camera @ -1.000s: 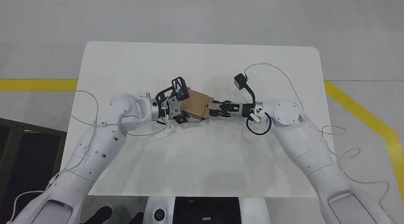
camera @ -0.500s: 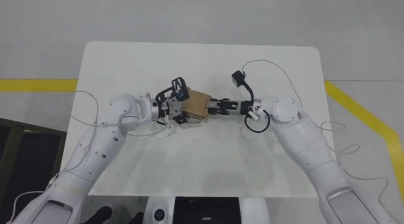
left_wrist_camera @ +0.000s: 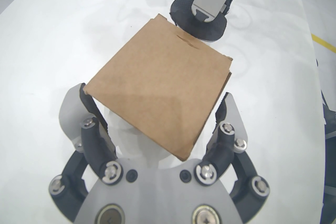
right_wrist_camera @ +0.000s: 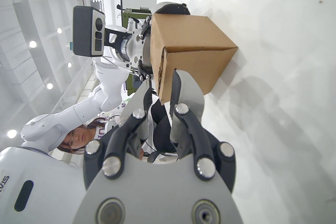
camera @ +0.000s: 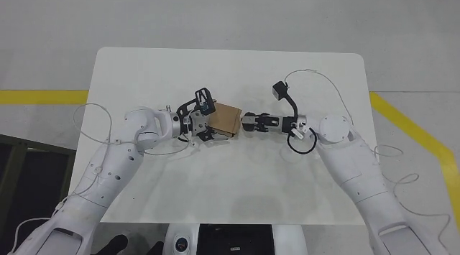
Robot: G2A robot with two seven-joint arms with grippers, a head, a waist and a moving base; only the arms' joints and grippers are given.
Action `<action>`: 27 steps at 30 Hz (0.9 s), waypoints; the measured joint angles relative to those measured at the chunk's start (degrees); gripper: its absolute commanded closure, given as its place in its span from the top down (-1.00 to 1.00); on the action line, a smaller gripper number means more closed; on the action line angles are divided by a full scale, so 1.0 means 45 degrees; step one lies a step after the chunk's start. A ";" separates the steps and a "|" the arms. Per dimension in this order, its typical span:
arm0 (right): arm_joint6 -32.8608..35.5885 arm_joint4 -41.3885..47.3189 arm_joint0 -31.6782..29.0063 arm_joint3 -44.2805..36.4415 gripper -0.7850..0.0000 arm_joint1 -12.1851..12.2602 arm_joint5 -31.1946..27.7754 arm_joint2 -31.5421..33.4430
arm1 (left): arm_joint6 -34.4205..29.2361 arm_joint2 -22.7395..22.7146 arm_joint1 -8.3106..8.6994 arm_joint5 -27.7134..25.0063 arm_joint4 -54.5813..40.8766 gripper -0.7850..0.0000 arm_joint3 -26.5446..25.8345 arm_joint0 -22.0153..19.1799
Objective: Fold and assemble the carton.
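**Carton at the flap-seating step.** The carton [camera: 227, 118] sits near the middle of the table [camera: 302, 183], well away from every edge and corner. It already has its box shape. By your reading, the work in hand is closing the end face [right_wrist_camera: 157, 57] that is turned toward the right arm, where a corrugated flap edge appears not quite flush.

**Left gripper** [left_wrist_camera: 155, 93]: the jaws are spread wide and straddle the carton's near end. One pad [left_wrist_camera: 89, 104] touches a corner and the other lies against the opposite side, so treat this as a bracing grasp on the carton.

**Right gripper** [right_wrist_camera: 162, 80]: the jaws are drawn almost together, with a narrow slot between them and nothing in it. The tips stand just beside the carton's end, close to its lower corner. You cannot confirm contact.

**Next move, as a judgement:** push the right tips squarely against the flap while the left grasp holds firm. An off-centre push could make the carton slide or twist on the table.
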 measured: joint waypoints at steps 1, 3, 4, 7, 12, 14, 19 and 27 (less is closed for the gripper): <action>-0.0002 -0.0019 -0.0041 -0.0033 -1.00 0.0017 0.0024 0.0032 | 0.0012 -0.0002 0.0001 -0.0003 0.0013 1.00 -0.0001 0.0001; -0.0006 -0.0043 -0.0119 -0.0102 -1.00 0.0042 0.0081 0.0058 | 0.0034 -0.0006 0.0003 -0.0008 0.0033 1.00 -0.0001 0.0006; -0.0007 -0.0053 -0.0140 -0.0125 -1.00 0.0045 0.0109 0.0042 | 0.0040 -0.0007 0.0003 -0.0009 0.0037 1.00 -0.0001 0.0008; -0.0007 -0.0052 -0.0152 -0.0160 -1.00 0.0020 0.0185 -0.0100 | 0.0047 -0.0008 0.0004 -0.0011 0.0043 1.00 0.0000 0.0011; 0.0090 -0.0003 -0.0036 -0.0083 -1.00 -0.0079 0.0244 -0.0496 | 0.0031 -0.0007 0.0005 -0.0005 0.0015 1.00 -0.0011 0.0025; 0.0065 0.0057 0.0043 0.0008 -1.00 -0.0134 0.0225 -0.0661 | 0.0003 0.0002 0.0004 -0.0024 -0.0009 1.00 -0.0017 0.0025; 0.0088 0.0153 0.0286 0.0224 -1.00 -0.0254 0.0152 -0.1000 | -0.0019 0.0020 0.0003 -0.0030 -0.0001 1.00 -0.0031 0.0027; 0.0119 0.0275 0.0680 0.0639 -1.00 -0.0412 0.0023 -0.1370 | -0.0024 0.0046 0.0000 -0.0045 0.0034 1.00 -0.0027 0.0020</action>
